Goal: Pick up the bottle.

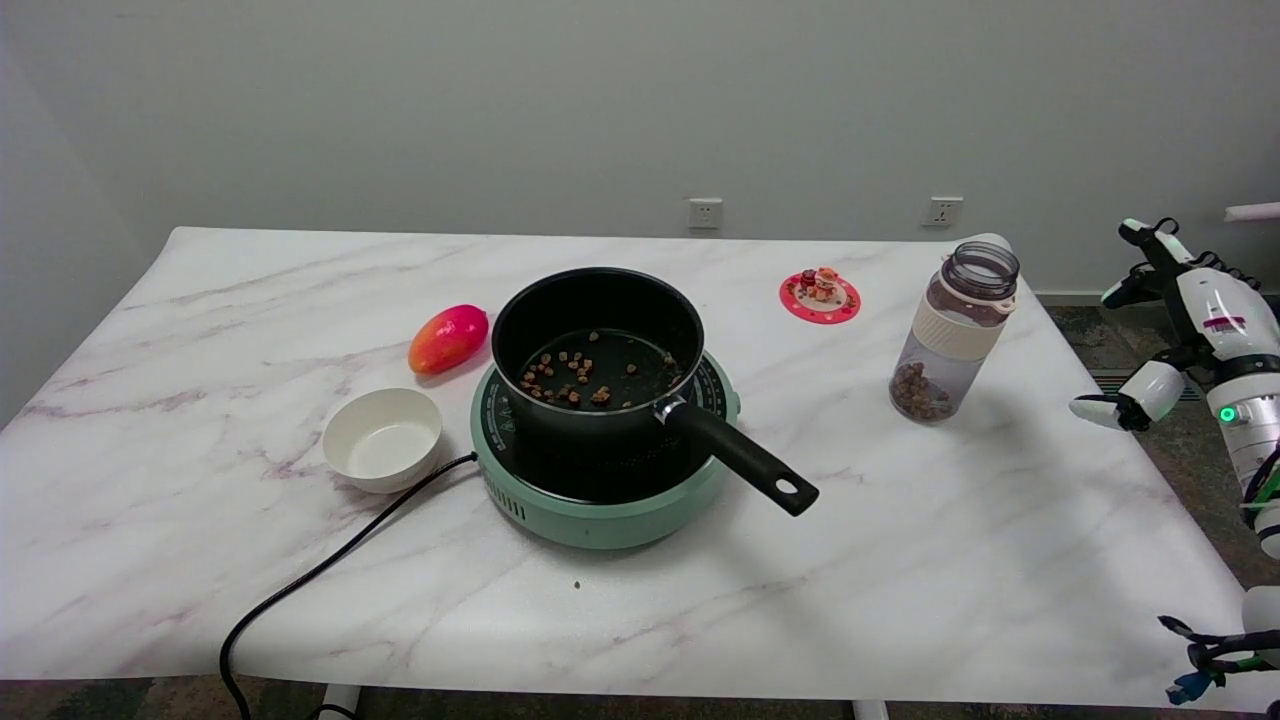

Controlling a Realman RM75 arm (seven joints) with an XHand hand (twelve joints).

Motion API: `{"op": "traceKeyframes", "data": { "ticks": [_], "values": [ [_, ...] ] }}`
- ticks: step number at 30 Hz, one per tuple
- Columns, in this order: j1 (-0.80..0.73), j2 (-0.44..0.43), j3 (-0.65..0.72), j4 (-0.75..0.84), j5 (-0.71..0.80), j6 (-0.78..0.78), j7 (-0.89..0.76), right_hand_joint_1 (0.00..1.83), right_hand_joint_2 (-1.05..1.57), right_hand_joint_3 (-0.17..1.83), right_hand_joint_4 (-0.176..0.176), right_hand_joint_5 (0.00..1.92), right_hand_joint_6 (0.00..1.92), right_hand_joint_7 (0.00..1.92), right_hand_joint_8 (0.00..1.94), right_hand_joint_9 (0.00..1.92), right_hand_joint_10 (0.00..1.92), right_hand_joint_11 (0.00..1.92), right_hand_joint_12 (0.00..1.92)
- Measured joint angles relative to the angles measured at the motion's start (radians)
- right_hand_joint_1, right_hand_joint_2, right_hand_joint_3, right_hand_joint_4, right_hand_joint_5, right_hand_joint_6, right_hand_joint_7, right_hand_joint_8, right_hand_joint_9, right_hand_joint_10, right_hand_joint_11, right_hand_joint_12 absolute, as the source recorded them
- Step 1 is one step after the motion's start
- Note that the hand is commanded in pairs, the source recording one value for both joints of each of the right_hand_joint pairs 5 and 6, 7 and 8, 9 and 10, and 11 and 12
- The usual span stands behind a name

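Observation:
The bottle [953,333] stands upright near the table's right edge. It is clear, with a cream band below its open dark neck and brown pellets at the bottom. My right hand [1180,330] hovers off the table's right side, well to the right of the bottle and about level with it. Its fingers are spread apart and hold nothing.
A black saucepan [598,345] holding brown pellets sits on a green hob [600,480], its handle [740,458] pointing toward the front right. A white bowl [383,438], a mango [448,338], a red coaster [820,295] and a black power cord [320,570] also lie on the marble table [900,560].

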Motion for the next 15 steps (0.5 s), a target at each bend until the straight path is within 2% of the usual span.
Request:
{"op": "traceKeyframes", "data": {
  "ticks": [15],
  "values": [
    [0.01, 0.0, 0.003, 0.037, -0.013, -0.124, 0.261, 1.22, -0.8, 1.3, 0.0, 0.28, 0.28, 0.75, 0.75, 0.59, 0.59, 0.57, 0.57]
  ]
}}
